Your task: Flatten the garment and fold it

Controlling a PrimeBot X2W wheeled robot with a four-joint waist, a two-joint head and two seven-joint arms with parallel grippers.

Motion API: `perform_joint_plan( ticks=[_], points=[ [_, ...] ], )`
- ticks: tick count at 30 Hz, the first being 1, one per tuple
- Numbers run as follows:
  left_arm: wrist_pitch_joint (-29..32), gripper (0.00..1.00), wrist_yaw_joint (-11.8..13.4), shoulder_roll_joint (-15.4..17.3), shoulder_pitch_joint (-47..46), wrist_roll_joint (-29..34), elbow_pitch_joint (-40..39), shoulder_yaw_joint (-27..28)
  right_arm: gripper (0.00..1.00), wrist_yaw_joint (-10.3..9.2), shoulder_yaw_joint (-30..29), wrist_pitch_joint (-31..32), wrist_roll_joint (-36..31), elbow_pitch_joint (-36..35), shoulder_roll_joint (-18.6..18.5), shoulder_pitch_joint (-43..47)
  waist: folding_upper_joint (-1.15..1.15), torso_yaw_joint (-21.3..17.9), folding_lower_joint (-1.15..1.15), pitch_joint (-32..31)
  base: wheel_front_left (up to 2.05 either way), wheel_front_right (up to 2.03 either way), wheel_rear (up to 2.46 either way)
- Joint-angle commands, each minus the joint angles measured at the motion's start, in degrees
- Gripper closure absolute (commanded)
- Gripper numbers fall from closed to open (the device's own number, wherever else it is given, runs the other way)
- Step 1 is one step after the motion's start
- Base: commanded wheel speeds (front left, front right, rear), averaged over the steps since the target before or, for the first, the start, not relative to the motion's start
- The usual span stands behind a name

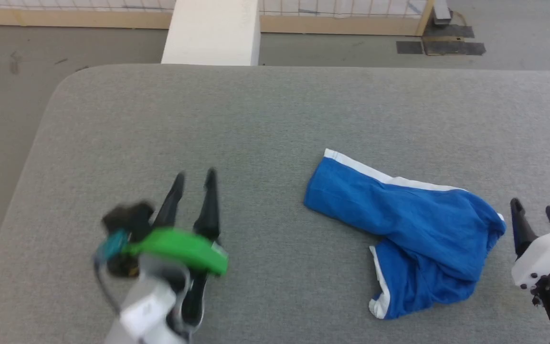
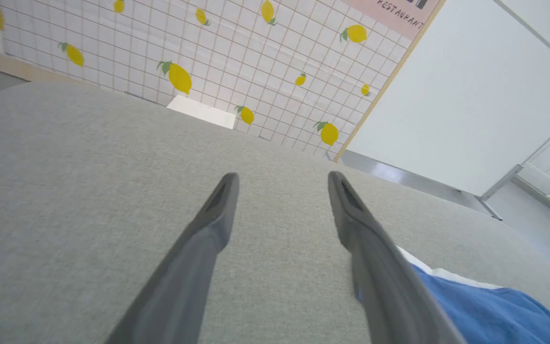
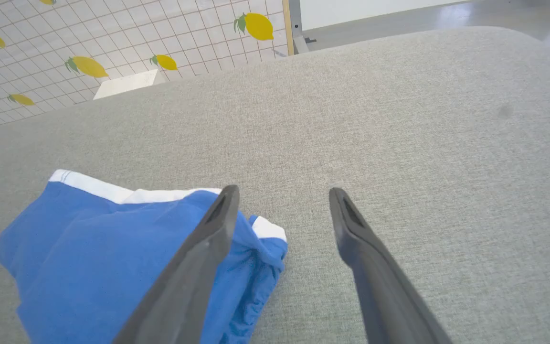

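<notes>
While shorts (image 1: pixel 413 224) lie rumpled at four o'clock, left gripper (image 1: pixel 195 174) and right gripper (image 1: pixel 533 206) gape empty; wrist views add a lemon wall (image 2: pixel 232 48).

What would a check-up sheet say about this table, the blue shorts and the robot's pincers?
Surface: grey fabric-covered table, rounded corner.
Job's things: bright blue soft fabric shorts with white trim, crumpled, unfolded, on the table's right part.
Clutter: nothing seen.
Pincers: left pincer open, empty, apart from the shorts; right pincer open, empty, beside their right edge.
Cables: thin dark cable looping at the left wrist.
Surroundings: white lemon-print tiled wall, white block, grey floor.
</notes>
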Motion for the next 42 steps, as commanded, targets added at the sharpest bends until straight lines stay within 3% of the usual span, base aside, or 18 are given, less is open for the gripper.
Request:
perform_joint_plan(
  ticks=[1, 6, 14, 18, 24, 25, 26, 27, 36, 42],
  points=[
    [2.0, 0.0, -0.2, -0.1, -3.6, -1.9, 1.5, -1.0, 0.0, -0.09, -0.3, -1.6, 0.8, -0.5, 0.1, 0.4, 0.0, -1.0, 0.0, 0.1, 0.0, 0.0, 0.0],
    [13.2, 0.0, 1.3, -0.1, -14.0, -6.0, 9.5, -7.1, 0.0, -0.09, 0.7, -4.5, 2.4, -0.5, 0.1, 0.9, 0.0, -3.9, 0.0, 0.9, 0.0, 0.0, 0.0],
    [33.2, 0.0, 3.7, 0.0, -25.3, -5.5, 21.8, -15.7, 0.0, -0.09, 2.1, -6.6, 4.0, 1.1, 0.1, 0.0, 0.0, -8.8, 0.0, 4.6, 0.0, 0.0, 0.0],
    [37.6, 0.0, 4.8, 0.7, -27.6, -4.1, 25.0, -17.5, 0.0, -0.09, 2.6, -7.7, 4.6, 2.6, 0.1, -0.5, 0.0, -10.9, 0.0, 6.0, 0.0, 0.0, 0.0],
    [42.4, 0.0, 4.3, 1.2, -28.0, -3.7, 27.0, -19.6, 0.0, -0.09, 2.2, -9.0, 4.4, 4.1, 0.1, -1.0, 0.0, -11.8, 0.0, 7.0, 0.0, 0.0, 0.0],
    [42.5, 0.31, 4.3, 1.3, -28.0, -3.7, 26.9, -19.7, 0.0, -0.09, 2.1, -9.1, 4.4, 4.2, 0.1, -1.1, 0.0, -11.8, 0.0, 7.1, 0.0, 0.0, 0.0],
    [42.3, 0.93, 4.2, 1.3, -27.8, -4.1, 26.8, -19.5, 0.0, -0.09, 2.1, -9.3, 4.6, 4.4, 0.1, -1.2, 0.0, -11.8, 0.0, 7.2, 0.0, 0.0, 0.0],
    [42.1, 1.0, 4.0, 1.2, -27.7, -4.3, 26.6, -19.5, 0.0, -0.09, 2.1, -9.5, 4.7, 4.5, 0.1, -1.3, 0.0, -11.6, 0.0, 7.3, 0.0, 0.0, 0.0],
    [33.9, 1.0, 3.4, 0.5, -26.7, -10.1, 19.7, -14.4, 0.0, -0.09, 2.0, -10.0, 4.1, 5.1, 0.1, -1.2, 0.0, -6.7, 0.0, 5.6, 0.0, 0.0, 0.0],
    [29.7, 1.0, 4.9, 1.8, -23.1, -12.4, 12.0, -10.3, 0.0, -0.09, 2.6, -9.4, 3.6, 4.8, 0.1, -0.7, 0.0, -2.2, 0.0, 3.4, 0.0, 0.0, 0.0]
  ],
)
